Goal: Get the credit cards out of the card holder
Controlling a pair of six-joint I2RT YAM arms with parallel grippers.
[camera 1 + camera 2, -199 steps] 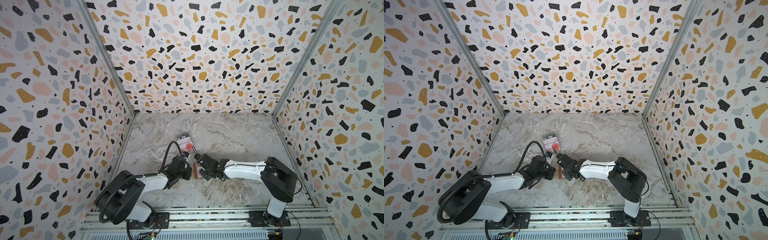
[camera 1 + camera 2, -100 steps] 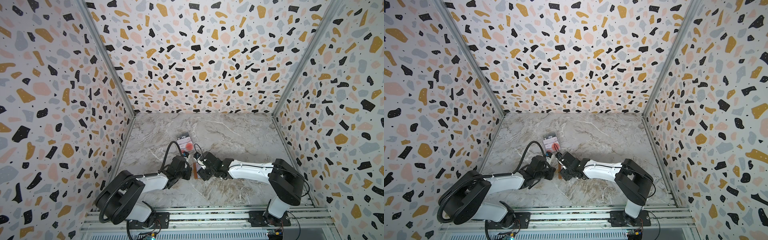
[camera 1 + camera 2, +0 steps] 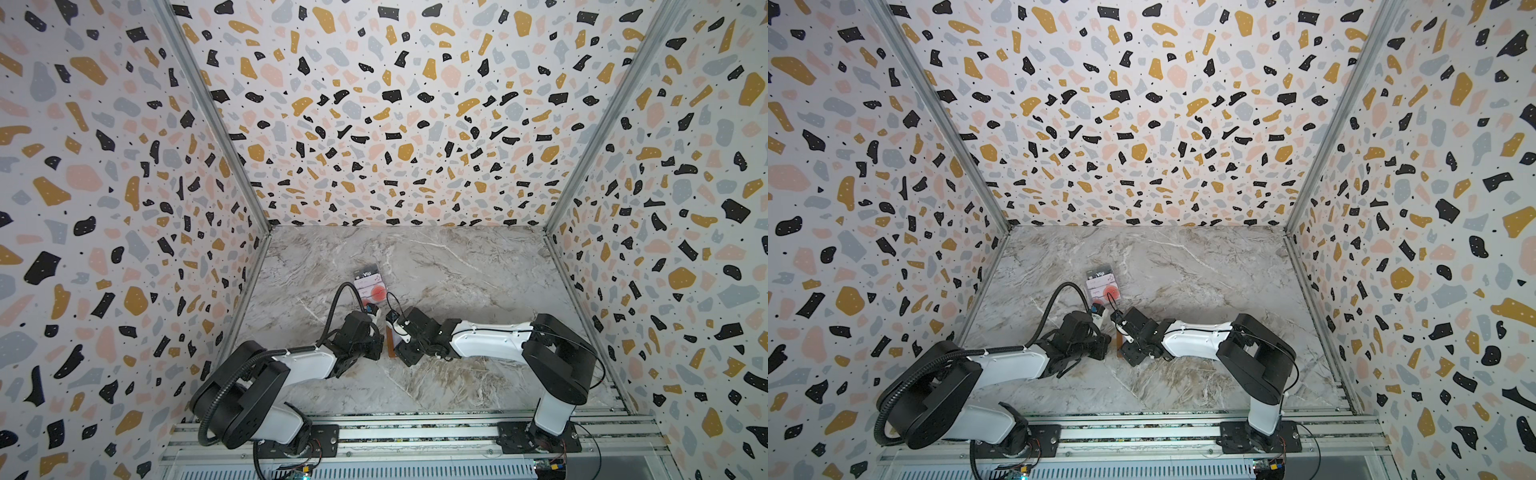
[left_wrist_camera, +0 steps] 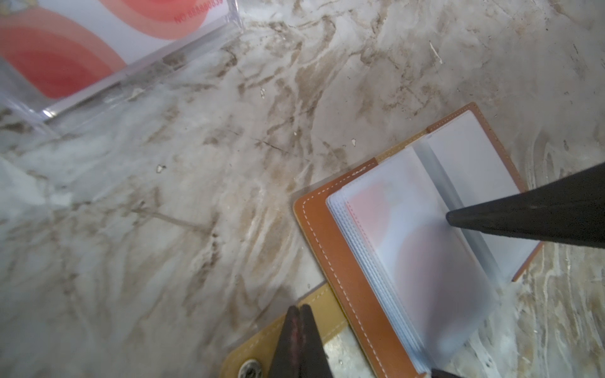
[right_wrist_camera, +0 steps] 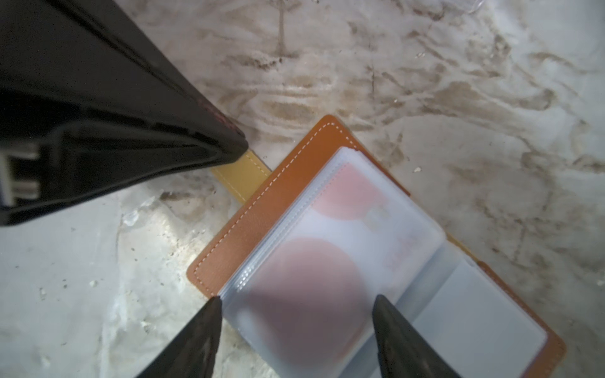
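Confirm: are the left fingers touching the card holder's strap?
Touching. In the right wrist view the shut left fingers press onto the card holder's yellow strap with no gap.

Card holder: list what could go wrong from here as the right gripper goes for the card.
1. The right gripper is open astride the frosted sleeves. Closing may pinch sleeve plastic together with the red-circled card, so nothing slides out.
2. The left gripper, shut, seems to press only the strap, off to one side. A pull could swing or drag the card holder.
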